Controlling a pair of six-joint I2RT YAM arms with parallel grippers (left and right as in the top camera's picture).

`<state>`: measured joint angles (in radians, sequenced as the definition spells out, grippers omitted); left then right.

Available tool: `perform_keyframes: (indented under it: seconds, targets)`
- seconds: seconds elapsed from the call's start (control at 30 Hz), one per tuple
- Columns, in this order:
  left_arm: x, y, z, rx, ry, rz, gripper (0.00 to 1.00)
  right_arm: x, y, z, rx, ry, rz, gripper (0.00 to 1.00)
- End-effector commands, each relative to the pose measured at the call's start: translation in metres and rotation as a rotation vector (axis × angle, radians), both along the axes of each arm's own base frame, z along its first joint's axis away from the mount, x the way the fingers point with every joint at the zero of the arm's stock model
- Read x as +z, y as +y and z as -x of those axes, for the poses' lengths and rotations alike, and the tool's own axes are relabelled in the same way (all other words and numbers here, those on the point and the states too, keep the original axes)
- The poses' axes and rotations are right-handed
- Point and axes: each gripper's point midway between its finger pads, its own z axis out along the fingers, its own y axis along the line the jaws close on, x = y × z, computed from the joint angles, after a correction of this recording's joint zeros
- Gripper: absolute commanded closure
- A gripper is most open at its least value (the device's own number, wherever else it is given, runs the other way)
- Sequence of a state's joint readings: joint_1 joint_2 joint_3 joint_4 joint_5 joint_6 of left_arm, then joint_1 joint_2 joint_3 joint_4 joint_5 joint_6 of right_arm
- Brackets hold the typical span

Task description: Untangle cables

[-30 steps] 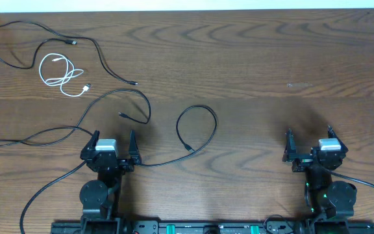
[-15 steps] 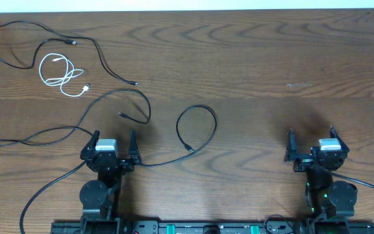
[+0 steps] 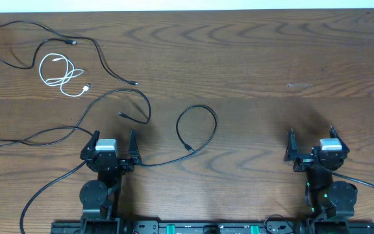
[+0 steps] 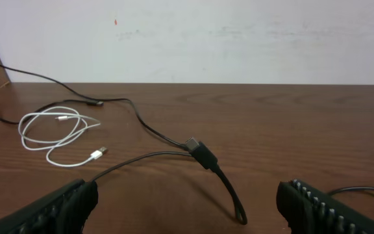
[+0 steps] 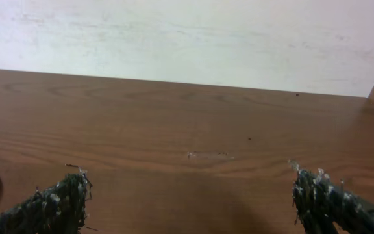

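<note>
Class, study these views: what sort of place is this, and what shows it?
Probably a robotics lab bench: left robot arm and right robot arm at a wooden table edge, black cables and a white cable laid out, plain white wall behind.

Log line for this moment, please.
left pincer: open, empty | right pincer: open, empty | white cable: coiled, far-left | black cables: loose

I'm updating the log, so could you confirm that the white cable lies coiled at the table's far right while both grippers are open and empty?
Not quite: the overhead view shows the white cable coiled at the far left of the table. The left gripper and right gripper are indeed open and empty.
</note>
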<state>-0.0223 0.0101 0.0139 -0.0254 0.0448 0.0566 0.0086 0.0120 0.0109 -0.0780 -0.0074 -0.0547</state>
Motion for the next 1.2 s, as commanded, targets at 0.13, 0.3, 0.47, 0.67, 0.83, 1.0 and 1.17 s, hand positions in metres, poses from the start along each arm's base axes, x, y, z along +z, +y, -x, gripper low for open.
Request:
perform_keyframes:
  seconds: [0.13,0.3,0.47,0.67,0.83,1.0,1.17]
  targets:
    - [-0.0152,0.0077,0.0015,0.042,0.052,-0.009,0.07,-0.0021,-0.0043,0.0001,-0.025,0.003,-0.06,0.01]
    - [-0.0152,0.0077,0.0015,0.042,0.052,-0.009,0.06,-0.0021,-0.005,0.0001,-0.029,0.003,-0.064,0.01]
    - [-0.0151,0.0077,0.0015,0.042,0.051,-0.009,0.07,-0.002,-0.005,0.0001,-0.029,0.003,-0.063,0.01]
    - [-0.0152,0.0077,0.0015,0.042,0.052,-0.009,0.07,-0.001,-0.0034,0.0,-0.018,-0.002,-0.042,0.01]
    - [-0.0152,0.0077,0.0015,0.042,0.052,-0.009,0.07,-0.0011,-0.0035,0.0,-0.019,-0.001,-0.042,0.01]
    - [-0.0152,0.0077,0.0015,0.042,0.052,-0.008,0.07,-0.0011,-0.0035,0.0,-0.019,-0.001,-0.042,0.01]
    - [-0.0151,0.0076,0.0015,0.042,0.051,-0.009,0.07,-0.0011,-0.0035,0.0,-0.019,-0.001,-0.042,0.01]
